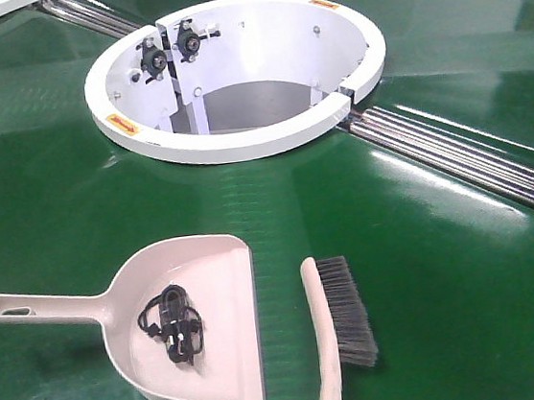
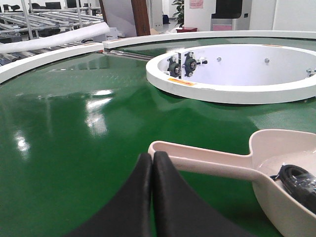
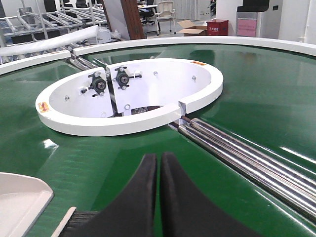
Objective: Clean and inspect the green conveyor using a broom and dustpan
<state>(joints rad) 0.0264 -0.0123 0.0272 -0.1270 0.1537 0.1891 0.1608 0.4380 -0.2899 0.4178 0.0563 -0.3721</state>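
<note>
- Exterior front-facing view: the dustpan (image 1: 190, 329) lies on the green conveyor (image 1: 421, 279) at about 7 o'clock from the white ring hub (image 1: 233, 73), its handle pointing to 9 o'clock and its mouth facing 3 o'clock.
- A small bundle of black cable (image 1: 172, 325) sits inside the scoop.
- The broom (image 1: 335, 332) lies just beside the dustpan's mouth, apart from it, bristles turned to 3 o'clock, handle running off the bottom edge.
- Left wrist view: the left claw (image 2: 152, 160) has its fingers pressed together with nothing between them, just short of the dustpan handle's end.
- Right wrist view: the right claw (image 3: 159, 160) is likewise closed and empty, well to the right of the broom's bristles, facing the hub.
- Risk, as I judge it: a closed claw lowered onto either handle would push the light plastic across the glossy belt instead of gripping it.
- Tilting the dustpan when lifting could spill the cable back onto the belt.
- The two tools lie close, so both arms working at once could crowd each other.
- The hub's open well at 12 o'clock and the silver rollers (image 1: 465, 158) at 2 o'clock are edges to keep away from.
- Open belt lies at 9 o'clock and 4 o'clock.
</note>
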